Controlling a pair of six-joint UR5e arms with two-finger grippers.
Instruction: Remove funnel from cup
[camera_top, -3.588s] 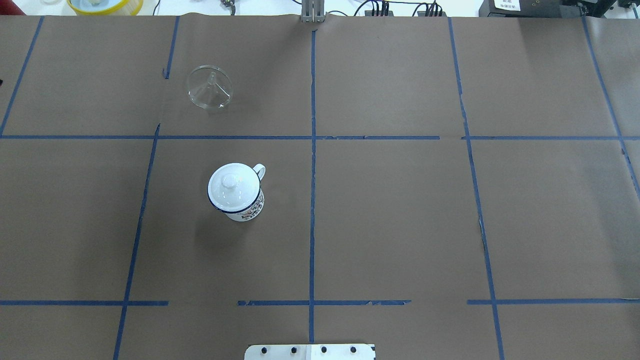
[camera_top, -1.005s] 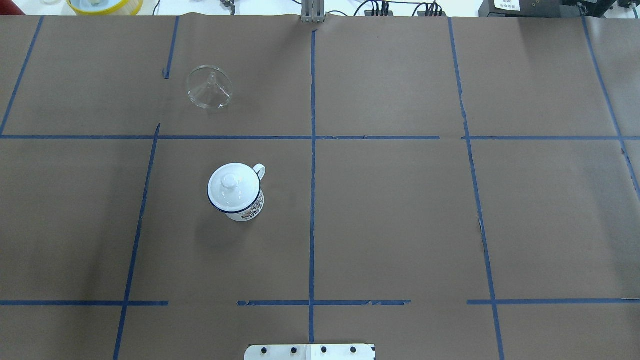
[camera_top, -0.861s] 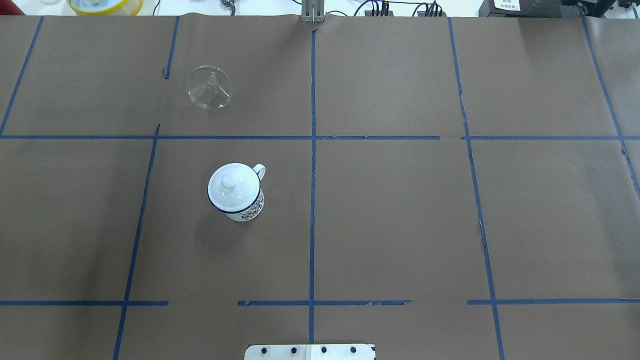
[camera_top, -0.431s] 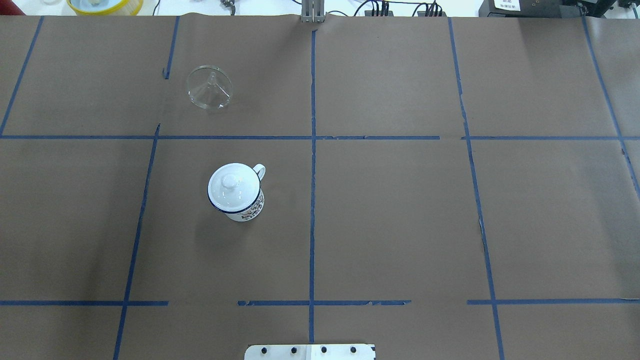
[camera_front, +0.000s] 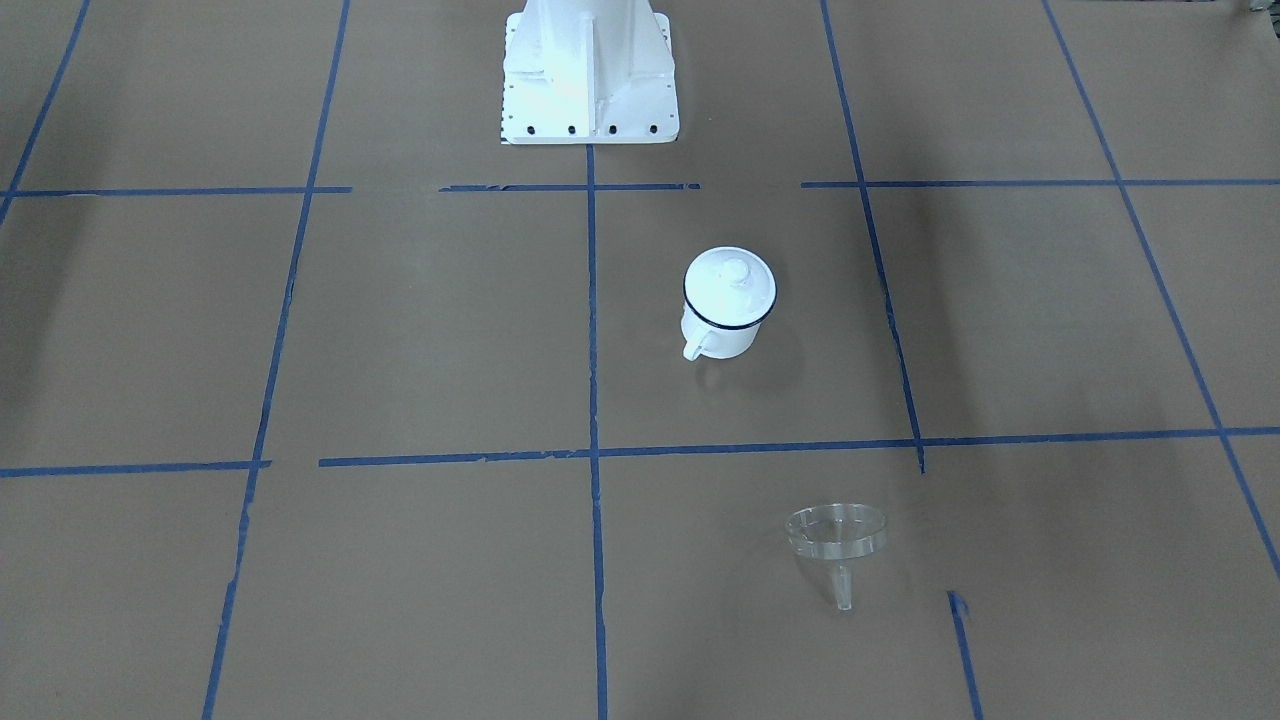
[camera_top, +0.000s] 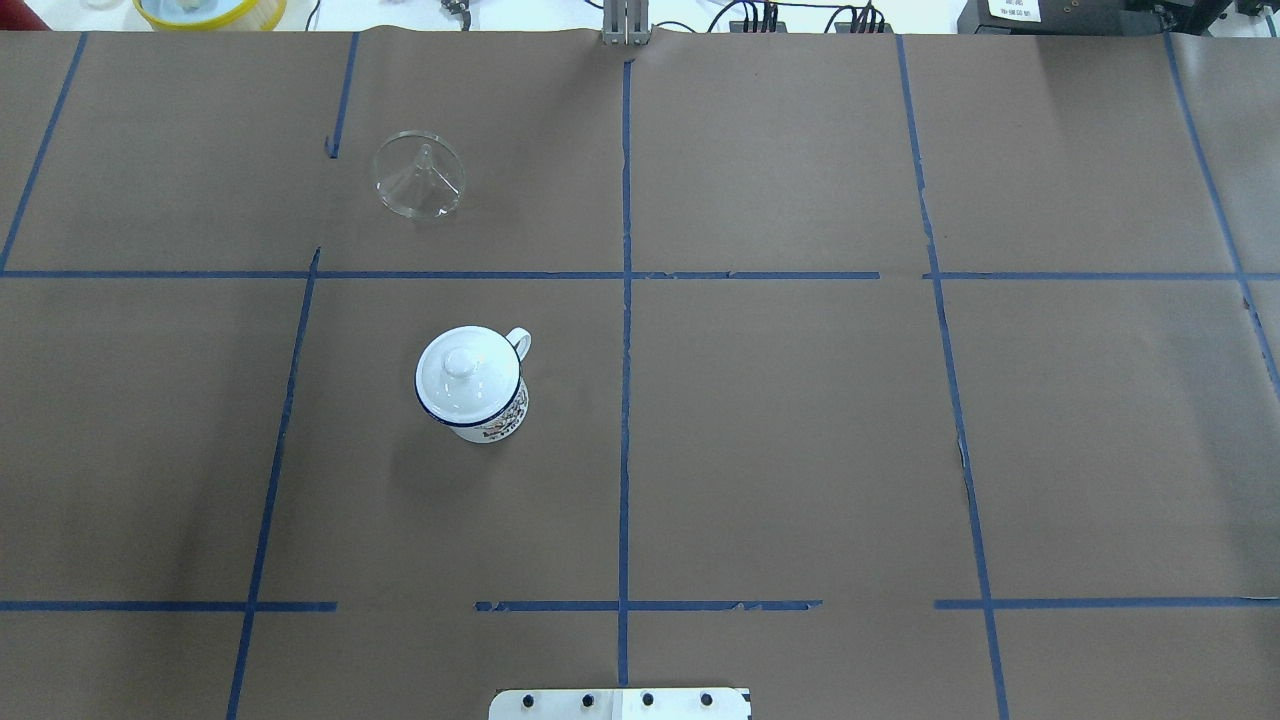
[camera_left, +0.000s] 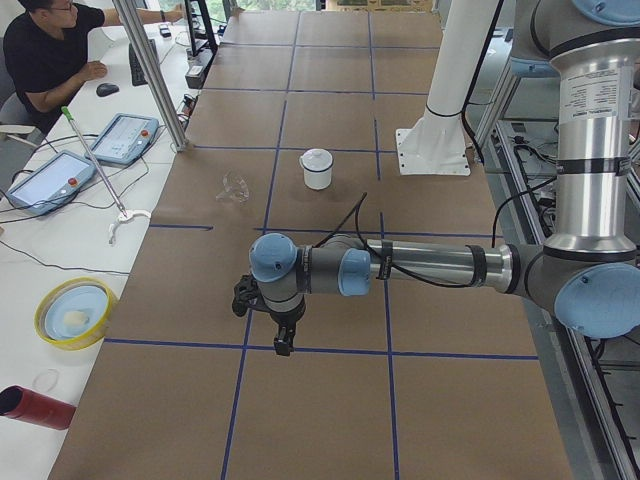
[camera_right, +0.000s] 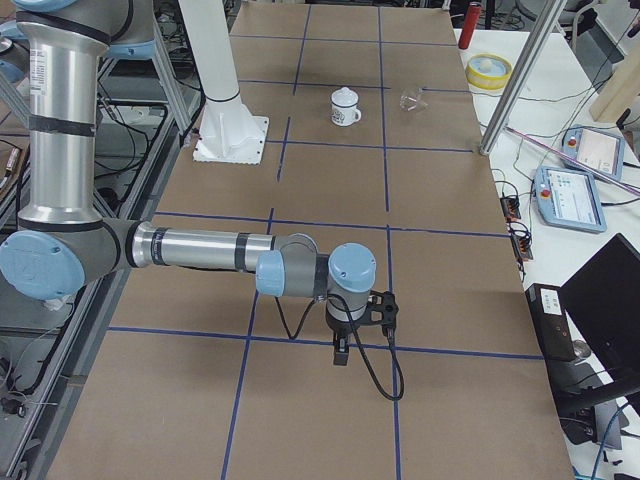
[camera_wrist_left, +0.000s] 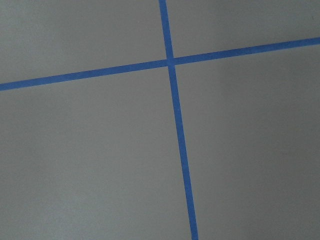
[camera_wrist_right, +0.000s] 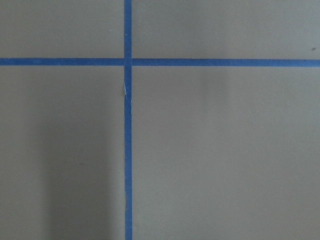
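Funnel (camera_top: 419, 187) is seen lying unmoved on the bench (camera_top: 800, 450), well apart from the cup (camera_top: 472, 385), so removal is judged done; left pincer (camera_left: 283, 345) and right pincer (camera_right: 341, 357) states cannot be told.

There is one funnel (camera_top: 419, 186), one cup (camera_top: 499, 420), one lid (camera_top: 465, 378) and one person (camera_left: 45, 58).

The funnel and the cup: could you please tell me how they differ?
The funnel is clear; the cup is white with a dark rim. The funnel lies tipped on its side; the cup stands upright. The cup carries a lid; the funnel is uncovered. Both rest on the table, apart.
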